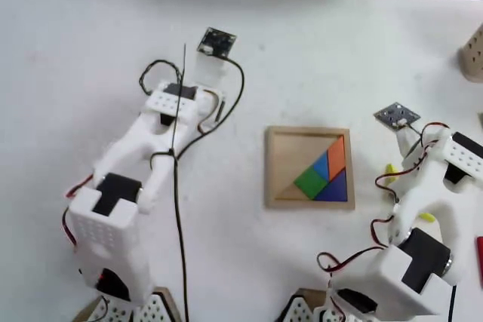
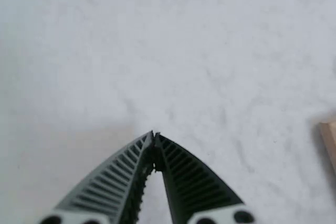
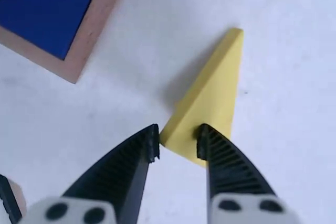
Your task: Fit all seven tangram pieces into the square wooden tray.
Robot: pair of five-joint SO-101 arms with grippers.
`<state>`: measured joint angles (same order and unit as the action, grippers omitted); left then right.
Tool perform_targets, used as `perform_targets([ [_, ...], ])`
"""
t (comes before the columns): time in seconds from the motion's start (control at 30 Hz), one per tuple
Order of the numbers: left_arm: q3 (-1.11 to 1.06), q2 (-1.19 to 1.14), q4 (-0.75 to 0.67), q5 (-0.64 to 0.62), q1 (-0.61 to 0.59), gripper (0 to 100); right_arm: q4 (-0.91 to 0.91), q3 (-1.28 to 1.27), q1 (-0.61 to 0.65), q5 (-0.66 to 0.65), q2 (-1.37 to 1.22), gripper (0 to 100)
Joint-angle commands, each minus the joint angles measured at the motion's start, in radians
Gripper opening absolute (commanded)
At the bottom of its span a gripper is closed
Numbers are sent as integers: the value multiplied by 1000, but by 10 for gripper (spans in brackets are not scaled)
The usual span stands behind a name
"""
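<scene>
Wooden tray (image 1: 290, 152) holds 4 pcs: orange (image 1: 338, 152), lt-blue (image 1: 321, 165), green (image 1: 309, 182), navy (image 1: 336, 186).

pale tan square wooden tray (image 1: 290, 156); orange parallelogram (image 1: 339, 154), light blue piece (image 1: 321, 165), green piece (image 1: 310, 182), dark blue triangle (image 1: 336, 188) within; yellow triangular block (image 3: 210, 103); plain white surface (image 1: 339, 73).

Square wooden tray (image 1: 290, 148) flat, right of centre in high view | orange parallelogram (image 1: 339, 154), light-blue piece (image 1: 321, 165), green piece (image 1: 309, 182), dark-blue triangle (image 1: 334, 186) seated in its lower-right half | yellow triangular piece (image 3: 212, 98) on table, just right of tray.
</scene>
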<state>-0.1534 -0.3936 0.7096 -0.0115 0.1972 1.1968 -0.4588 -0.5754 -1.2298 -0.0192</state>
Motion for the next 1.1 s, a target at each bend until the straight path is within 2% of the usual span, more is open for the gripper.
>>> perform_targets([
  [0.0,20,7,-23,31,-10,24,-16,58,-15,11,24,94],
  [0.17,20,7,-23,31,-10,24,-28,143,-54,195,24,65],
  [0.23,20,7,-23,31,-10,24,-28,164,-56,199,24,16],
  [0.73,20,7,-23,31,-10,24,-19,175,-58,206,35,18],
  [0.9,21,7,-23,31,-10,24,148,272,-47,215,36,18],
  [1.07,23,8,-23,31,-13,24,358,450,-19,331,36,18],
])
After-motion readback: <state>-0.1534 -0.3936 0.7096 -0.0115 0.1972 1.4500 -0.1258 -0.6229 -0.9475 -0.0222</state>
